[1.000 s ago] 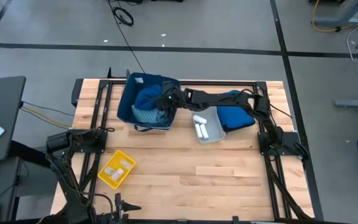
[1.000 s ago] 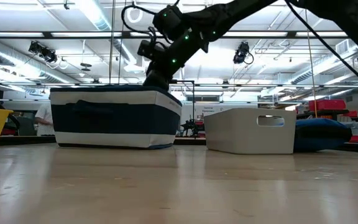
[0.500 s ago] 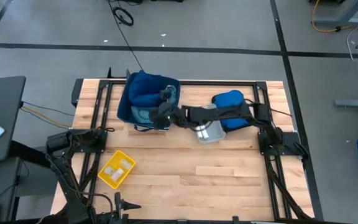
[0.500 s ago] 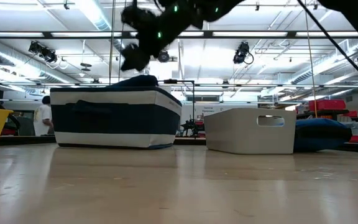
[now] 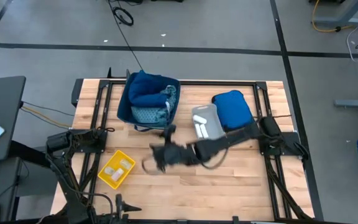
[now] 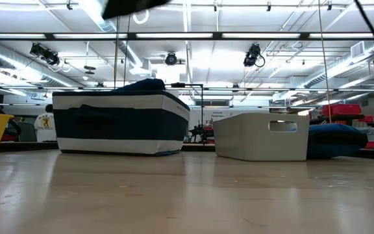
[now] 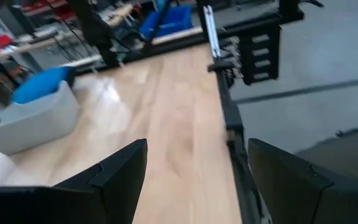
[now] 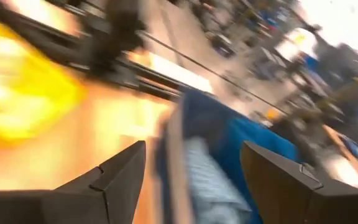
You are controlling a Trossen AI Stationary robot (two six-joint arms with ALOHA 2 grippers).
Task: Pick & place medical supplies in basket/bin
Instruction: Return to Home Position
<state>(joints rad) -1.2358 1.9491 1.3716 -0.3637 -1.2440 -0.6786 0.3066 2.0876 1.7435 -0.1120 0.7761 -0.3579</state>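
Your right claw (image 5: 156,156) hangs open and empty over the counter (image 5: 229,180), blue bin (image 5: 123,109) ahead of it, yellow tray (image 5: 102,175) near it; your left claw (image 7: 196,152) gapes empty.

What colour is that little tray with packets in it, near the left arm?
Bright yellow. The yellow tray shows best in the high view.

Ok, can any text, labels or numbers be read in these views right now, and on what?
Nothing reads clearly in any view.
Packets in the yellow tray: any print is too small to read.
White rolls in the grey tray: no print visible.
Wall sign in the room behind, low view: lettering too small.
Person's shirt, low view: any print blurred.
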